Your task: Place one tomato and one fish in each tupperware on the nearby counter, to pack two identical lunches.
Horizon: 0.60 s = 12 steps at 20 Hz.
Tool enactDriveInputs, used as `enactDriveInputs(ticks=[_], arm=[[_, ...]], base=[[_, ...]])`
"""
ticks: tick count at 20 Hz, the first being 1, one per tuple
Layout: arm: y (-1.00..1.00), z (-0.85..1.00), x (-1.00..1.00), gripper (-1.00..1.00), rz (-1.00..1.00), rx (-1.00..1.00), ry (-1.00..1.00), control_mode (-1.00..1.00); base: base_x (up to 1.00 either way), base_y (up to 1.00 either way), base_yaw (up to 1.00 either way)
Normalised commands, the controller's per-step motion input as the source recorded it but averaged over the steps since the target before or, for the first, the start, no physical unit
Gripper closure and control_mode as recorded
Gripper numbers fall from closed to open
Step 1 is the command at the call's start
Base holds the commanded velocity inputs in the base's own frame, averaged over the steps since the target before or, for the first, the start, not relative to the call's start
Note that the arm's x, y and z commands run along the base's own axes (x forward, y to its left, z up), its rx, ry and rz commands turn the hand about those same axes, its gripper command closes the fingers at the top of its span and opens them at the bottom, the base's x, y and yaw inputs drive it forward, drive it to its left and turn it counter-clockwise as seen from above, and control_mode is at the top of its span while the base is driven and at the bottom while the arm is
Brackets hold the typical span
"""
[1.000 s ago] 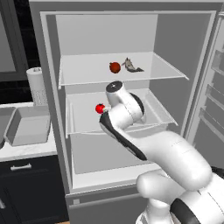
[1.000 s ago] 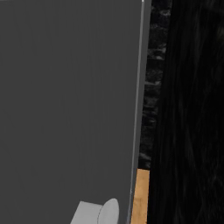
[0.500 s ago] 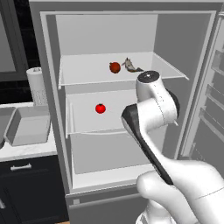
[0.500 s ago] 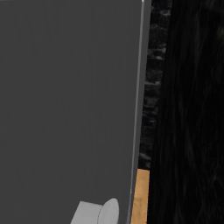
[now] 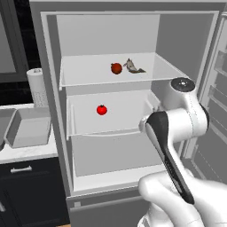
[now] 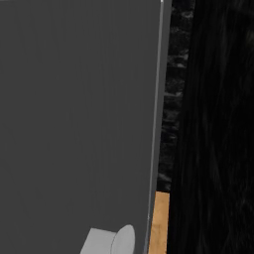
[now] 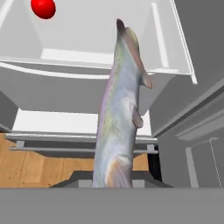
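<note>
Gripper: shut tight on a fish (image 7: 119,113), which is held by its lower end and sticks straight out from the hand; the fingers show at either side of that end.
Fridge (image 5: 53,133): it is open, with white walls and see-through shelves inside.
Arm (image 5: 175,133): it is bent in front of the fridge, on the right side.
Counter (image 5: 17,150): it is seen at the left of the fridge, white on top, with dark cupboards below.
Tub (image 5: 27,128): one grey tub with no lid is set on the counter, just beside the fridge. Nothing is seen inside it.
Paper roll (image 5: 37,86): it is stood up behind the tub, near the fridge wall.
Second fish (image 5: 132,66): it is laid on the top shelf, just beside a dark red tomato (image 5: 116,68).
Bright red tomato (image 5: 102,110): it is set alone on the middle shelf, well apart from the two things above.
</note>
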Motion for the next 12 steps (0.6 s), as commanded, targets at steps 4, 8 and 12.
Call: enactDriveInputs(ticks=[4, 8, 12], arm=[[-0.04, 0.03, -0.05, 1.0, 0.01, 0.0, -0.07, -1.0], [0.1, 0.0, -0.11, 1.0, 0.0, 0.0, -0.03, 1.0], [0.0, 0.0, 0.0, 1.0, 0.0, 0.0, 0.0, 1.0]], base=[[0.0, 0.0, 0.0], [-0.24, 0.28, 0.01], [-0.5, 0.86, 0.04]])
